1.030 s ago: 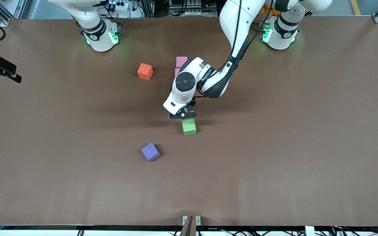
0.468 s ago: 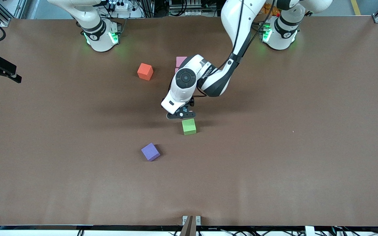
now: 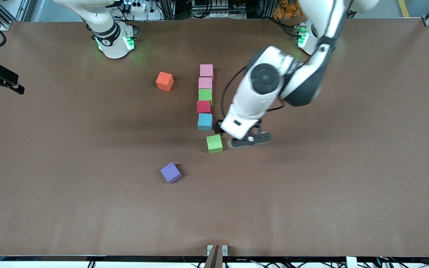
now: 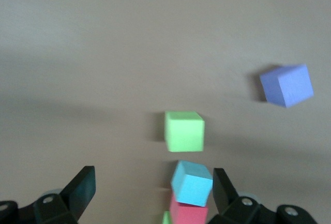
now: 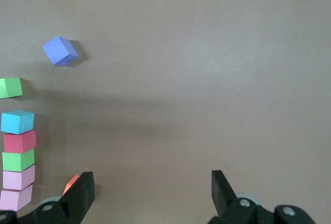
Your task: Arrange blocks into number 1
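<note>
While both grippers gape, blocks [image 3: 205, 97] line up toward the bases.

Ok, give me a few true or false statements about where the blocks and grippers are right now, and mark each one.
1. Five blocks form a line, with the blue block at the end nearest the front camera. True.
2. The left gripper holds a green block. False: it is open and empty, beside the loose green block.
3. The purple block touches the line. False: it lies apart, nearer the front camera.
4. The orange block sits apart from the line, toward the right arm's end. True.
5. The red block is next to the blue block. True.
</note>
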`<control>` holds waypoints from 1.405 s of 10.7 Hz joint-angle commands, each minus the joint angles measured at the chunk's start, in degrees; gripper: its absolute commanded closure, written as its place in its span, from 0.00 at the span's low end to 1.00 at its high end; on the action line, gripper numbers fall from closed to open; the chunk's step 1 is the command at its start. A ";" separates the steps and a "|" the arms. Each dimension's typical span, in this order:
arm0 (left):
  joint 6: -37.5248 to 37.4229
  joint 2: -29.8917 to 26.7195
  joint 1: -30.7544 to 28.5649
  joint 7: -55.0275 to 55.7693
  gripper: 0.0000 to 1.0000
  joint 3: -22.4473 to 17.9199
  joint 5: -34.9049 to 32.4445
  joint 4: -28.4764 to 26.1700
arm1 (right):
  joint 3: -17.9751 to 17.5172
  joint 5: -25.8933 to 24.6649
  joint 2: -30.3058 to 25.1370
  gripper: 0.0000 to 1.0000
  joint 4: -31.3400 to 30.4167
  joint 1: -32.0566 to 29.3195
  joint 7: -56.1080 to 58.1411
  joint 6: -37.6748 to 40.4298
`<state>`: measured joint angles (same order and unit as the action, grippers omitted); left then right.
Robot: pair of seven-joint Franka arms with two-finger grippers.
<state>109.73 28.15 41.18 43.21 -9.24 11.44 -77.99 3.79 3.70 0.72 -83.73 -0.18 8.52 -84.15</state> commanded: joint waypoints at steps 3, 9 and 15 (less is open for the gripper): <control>-12.49 -9.41 -15.90 -12.23 0.00 7.27 -8.53 -1.64 | -1.06 1.13 0.68 0.00 0.85 -1.49 0.19 0.39; -23.58 -20.31 -33.34 -32.72 0.00 9.77 -10.48 -2.26 | -1.06 1.22 0.68 0.00 0.67 -1.41 0.19 0.39; -25.26 -24.99 -39.68 -34.96 0.00 11.34 -13.55 -2.78 | -1.06 1.13 0.68 0.00 0.67 -1.49 0.19 0.39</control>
<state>84.54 4.99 2.07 8.12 0.50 0.06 -78.71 3.56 3.77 1.13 -83.73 -0.39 8.52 -84.14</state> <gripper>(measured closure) 0.000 0.000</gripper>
